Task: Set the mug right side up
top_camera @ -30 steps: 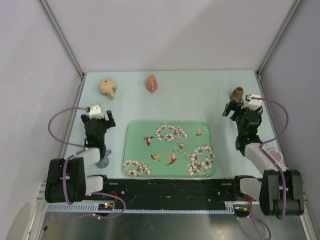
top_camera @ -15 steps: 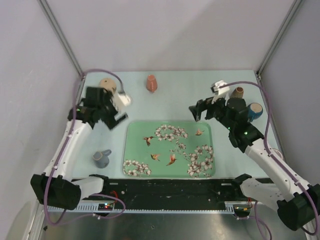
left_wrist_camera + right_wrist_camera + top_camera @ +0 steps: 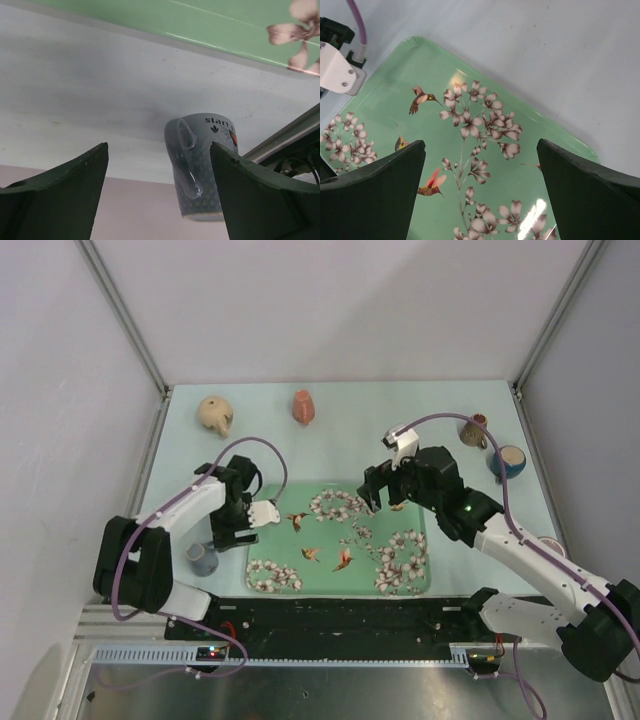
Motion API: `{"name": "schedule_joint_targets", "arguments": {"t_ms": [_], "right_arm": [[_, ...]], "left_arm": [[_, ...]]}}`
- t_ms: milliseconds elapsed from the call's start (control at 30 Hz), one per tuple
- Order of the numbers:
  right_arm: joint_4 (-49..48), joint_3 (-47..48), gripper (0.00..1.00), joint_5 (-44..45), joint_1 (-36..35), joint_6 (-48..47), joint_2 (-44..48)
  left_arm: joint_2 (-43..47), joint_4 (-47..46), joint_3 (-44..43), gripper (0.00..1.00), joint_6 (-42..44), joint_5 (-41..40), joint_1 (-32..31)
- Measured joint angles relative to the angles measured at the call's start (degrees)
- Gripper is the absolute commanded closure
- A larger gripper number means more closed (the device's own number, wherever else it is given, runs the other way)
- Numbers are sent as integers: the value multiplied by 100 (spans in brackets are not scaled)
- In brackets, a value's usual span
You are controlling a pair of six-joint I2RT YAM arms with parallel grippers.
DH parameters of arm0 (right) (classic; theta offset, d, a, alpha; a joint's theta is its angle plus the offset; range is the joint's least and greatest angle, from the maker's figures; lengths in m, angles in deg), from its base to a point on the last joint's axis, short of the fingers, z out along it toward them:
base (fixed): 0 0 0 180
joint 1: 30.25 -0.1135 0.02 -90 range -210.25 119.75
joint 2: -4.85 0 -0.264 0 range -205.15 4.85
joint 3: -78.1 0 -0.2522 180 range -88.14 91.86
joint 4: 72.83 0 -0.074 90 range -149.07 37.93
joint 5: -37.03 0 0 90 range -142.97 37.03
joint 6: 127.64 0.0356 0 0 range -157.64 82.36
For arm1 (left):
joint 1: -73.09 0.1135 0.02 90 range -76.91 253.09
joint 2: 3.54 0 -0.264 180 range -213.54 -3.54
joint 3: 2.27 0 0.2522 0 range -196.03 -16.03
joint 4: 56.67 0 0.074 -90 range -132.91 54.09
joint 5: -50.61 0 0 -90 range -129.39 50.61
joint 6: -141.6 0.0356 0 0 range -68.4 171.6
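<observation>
Top external shows a pale blue desk (image 3: 400,420) boxed in by plain grey walls (image 3: 330,310) and metal corner posts (image 3: 120,310). Near its left edge the grey mug (image 3: 203,558) stands on the desk just beside the green floral tray (image 3: 283,545). The left pincer (image 3: 225,537) hangs close by with its jaws spread. The right pincer (image 3: 372,490), likewise agape, hovers over the tray's far side.

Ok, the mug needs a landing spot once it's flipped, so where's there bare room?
The tray carries nothing, though the right gripper hangs over its far part. Bare table runs between tray and the beige mug and red mug. Crowded: the grey mug with the left gripper left of the tray, and the brown cup and blue cup at the right.
</observation>
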Motion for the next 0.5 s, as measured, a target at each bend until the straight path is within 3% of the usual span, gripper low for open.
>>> {"name": "schedule_joint_targets", "arguments": {"t_ms": [133,200,333,400,500], "right_arm": [[13,0,0,61,-131,90,-63],[9,-7,0,98,-175,111,-66],[-31,-31,0,109,-227,188,-66],[-46,-42,0,125,-249,214,-66],[-79,-42,0,153,-282,258,-61]], "left_arm": [[-271,-208,310,25,39,-210,70],[-356,-267,413,40,48,-269,149],[-461,-354,444,90,48,-319,267],[-463,-391,439,97,-2,-341,291],[-463,-391,302,100,-42,-315,299]]}}
